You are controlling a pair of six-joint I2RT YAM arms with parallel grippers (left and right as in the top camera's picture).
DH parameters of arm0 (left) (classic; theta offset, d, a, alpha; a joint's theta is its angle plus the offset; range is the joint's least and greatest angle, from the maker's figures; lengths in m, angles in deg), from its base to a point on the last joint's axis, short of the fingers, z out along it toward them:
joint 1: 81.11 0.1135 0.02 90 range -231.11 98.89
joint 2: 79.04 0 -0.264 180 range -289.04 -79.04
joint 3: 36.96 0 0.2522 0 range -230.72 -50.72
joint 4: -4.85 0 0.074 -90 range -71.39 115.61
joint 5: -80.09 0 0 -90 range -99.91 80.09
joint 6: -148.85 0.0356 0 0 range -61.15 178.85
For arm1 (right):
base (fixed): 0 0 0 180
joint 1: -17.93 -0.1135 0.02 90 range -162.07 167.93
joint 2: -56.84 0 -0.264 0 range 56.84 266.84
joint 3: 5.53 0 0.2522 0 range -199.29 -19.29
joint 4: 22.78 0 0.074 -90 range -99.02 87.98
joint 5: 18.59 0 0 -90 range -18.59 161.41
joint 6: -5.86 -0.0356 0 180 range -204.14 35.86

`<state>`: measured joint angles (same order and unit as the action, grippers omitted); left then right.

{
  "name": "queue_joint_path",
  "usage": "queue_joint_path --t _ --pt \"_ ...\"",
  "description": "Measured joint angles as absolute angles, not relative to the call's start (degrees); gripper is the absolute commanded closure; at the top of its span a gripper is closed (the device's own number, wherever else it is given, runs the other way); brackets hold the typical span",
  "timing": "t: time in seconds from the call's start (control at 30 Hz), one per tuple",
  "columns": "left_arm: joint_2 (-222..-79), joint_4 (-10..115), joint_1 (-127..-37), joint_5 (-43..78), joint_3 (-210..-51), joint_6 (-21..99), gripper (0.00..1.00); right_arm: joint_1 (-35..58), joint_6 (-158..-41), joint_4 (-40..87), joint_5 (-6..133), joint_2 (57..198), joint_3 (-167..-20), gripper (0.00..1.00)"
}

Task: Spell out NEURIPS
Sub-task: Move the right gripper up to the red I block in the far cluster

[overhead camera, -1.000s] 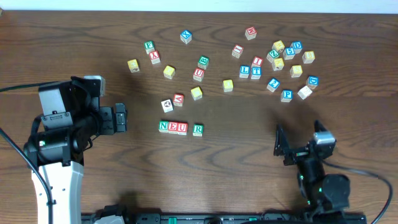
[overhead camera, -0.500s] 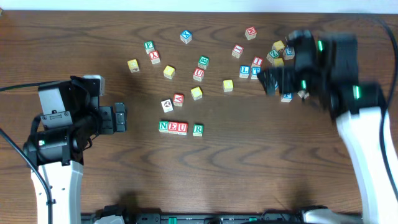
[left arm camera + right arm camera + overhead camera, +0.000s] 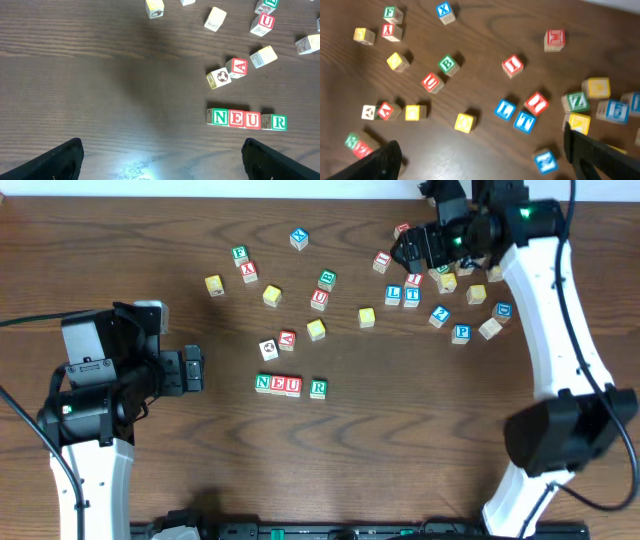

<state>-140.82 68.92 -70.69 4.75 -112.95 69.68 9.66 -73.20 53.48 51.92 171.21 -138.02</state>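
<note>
Cubes N point(image 3: 263, 384), E point(image 3: 278, 385) and U point(image 3: 293, 386) stand touching in a row, with cube R point(image 3: 318, 388) a small gap to their right. The row also shows in the left wrist view point(image 3: 236, 118). A red I cube point(image 3: 382, 262) and a second red I cube point(image 3: 414, 279) lie at the back; both show in the right wrist view point(image 3: 512, 65) point(image 3: 536, 103). A blue P cube point(image 3: 461, 333) lies right. My right gripper point(image 3: 407, 249) is open and empty, held above the back cluster point(image 3: 485, 162). My left gripper point(image 3: 196, 370) is open and empty left of the row point(image 3: 162, 167).
Loose cubes lie scattered across the back: blue L point(image 3: 505, 109), T point(image 3: 525, 121), X point(image 3: 299, 238), a red A point(image 3: 288, 339), a second red U point(image 3: 319, 299), green B point(image 3: 327, 279). Several yellow cubes, such as one point(image 3: 316, 330), lie among them.
My right arm has swung from the front right of the table up to the back, over the cluster of cubes. The left arm and the cube row have not moved.
</note>
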Motion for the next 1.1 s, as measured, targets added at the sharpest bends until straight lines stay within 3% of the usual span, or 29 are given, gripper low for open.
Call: queue_joint_path --t 0.3,0.67,0.97,1.1 --pt "-140.8 68.9 -70.7 4.7 -113.0 69.7 0.01 6.7 -62.8 56.3 61.1 180.4 -146.0 0.01" --pt "-140.8 68.9 -70.7 4.7 -113.0 69.7 0.01 1.5 -57.7 45.5 75.8 187.8 -146.0 0.01" --pt "-140.8 68.9 -70.7 4.7 -113.0 69.7 0.01 1.5 -57.1 44.2 76.2 194.7 -146.0 0.03" --pt "-140.8 68.9 -70.7 4.7 -113.0 69.7 0.01 1.5 -57.7 43.5 74.5 196.8 -146.0 0.1"
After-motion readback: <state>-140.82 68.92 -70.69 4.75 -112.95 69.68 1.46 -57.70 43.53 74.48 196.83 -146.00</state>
